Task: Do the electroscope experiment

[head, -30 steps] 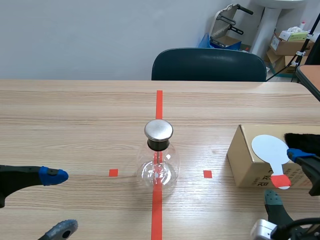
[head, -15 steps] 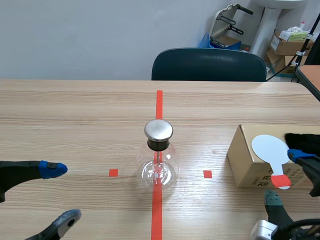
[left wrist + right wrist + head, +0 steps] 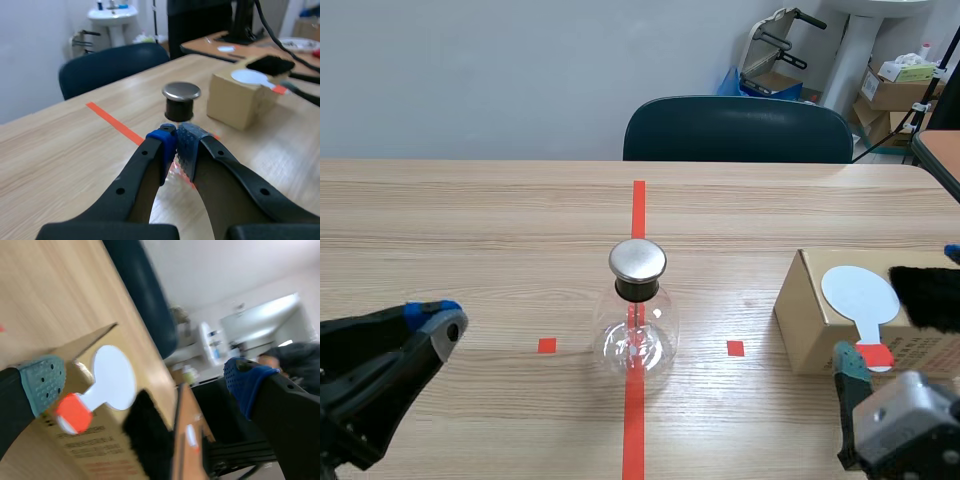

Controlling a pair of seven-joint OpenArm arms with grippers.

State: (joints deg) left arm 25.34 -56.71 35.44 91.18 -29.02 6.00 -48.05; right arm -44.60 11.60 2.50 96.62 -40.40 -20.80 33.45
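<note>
The electroscope [image 3: 638,325], a clear glass flask with a round metal cap [image 3: 638,260], stands on the red tape line at mid-table. My left gripper [image 3: 438,318] sits low at the left, shut on nothing; in the left wrist view its tips [image 3: 176,137] meet just before the cap [image 3: 181,92]. At the right, a white paddle with a red handle [image 3: 861,295] and a black fur cloth [image 3: 928,295] lie on a cardboard box [image 3: 800,320]. My right gripper [image 3: 144,381] stands open around the paddle [image 3: 114,376], its green pad [image 3: 42,382] close to the red handle.
A dark blue chair [image 3: 738,130] stands behind the table's far edge. Boxes and equipment clutter the room's back right corner. The cardboard box [image 3: 240,97] sits to the right of the flask, near the table's right edge.
My left gripper's fingers have closed together from half open. My right gripper has shifted, its green finger now up beside the paddle's red handle.
</note>
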